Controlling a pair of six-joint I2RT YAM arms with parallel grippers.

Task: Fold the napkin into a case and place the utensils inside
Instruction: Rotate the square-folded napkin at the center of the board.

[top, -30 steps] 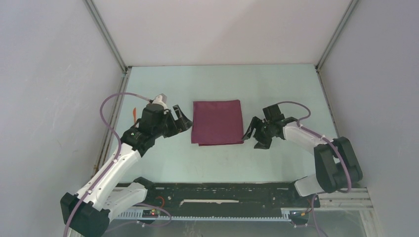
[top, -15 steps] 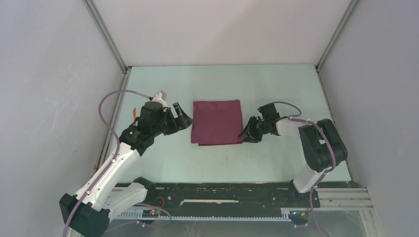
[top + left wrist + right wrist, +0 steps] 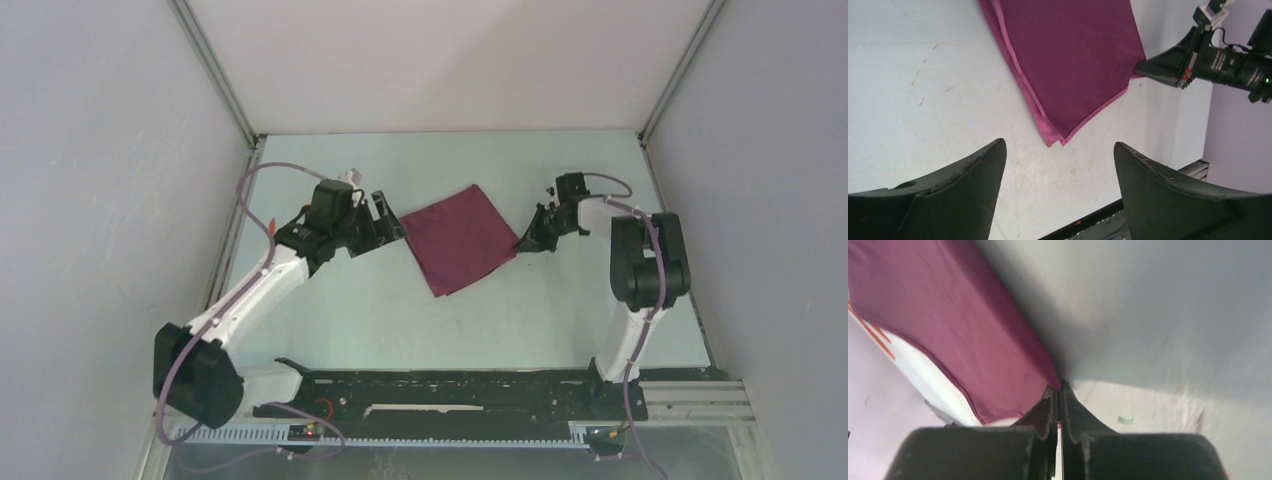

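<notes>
Maroon and faintly glossy, the napkin [image 3: 460, 238] lies folded in the middle of the pale green desk [image 3: 560, 170]. It is turned cornerwise, so from above it reads as a diamond, with one corner far, one near and one to each side. Along its near-left edge the left wrist view shows stacked layers, with a paler hem peeking out from under the top one.

The right fingers [image 3: 1045, 415] are pressed together on the cloth's right corner, pinching it, and the fabric runs away from their tips to the left.

The left fingers [image 3: 963, 185] stand wide apart and hold nothing. They sit just beside the napkin's left corner and do not touch it.

Farther left, a thin orange utensil [image 3: 272, 224] lies near the desk's left edge, partly hidden by the left arm. Plain grey walls close in the desk on three sides.
</notes>
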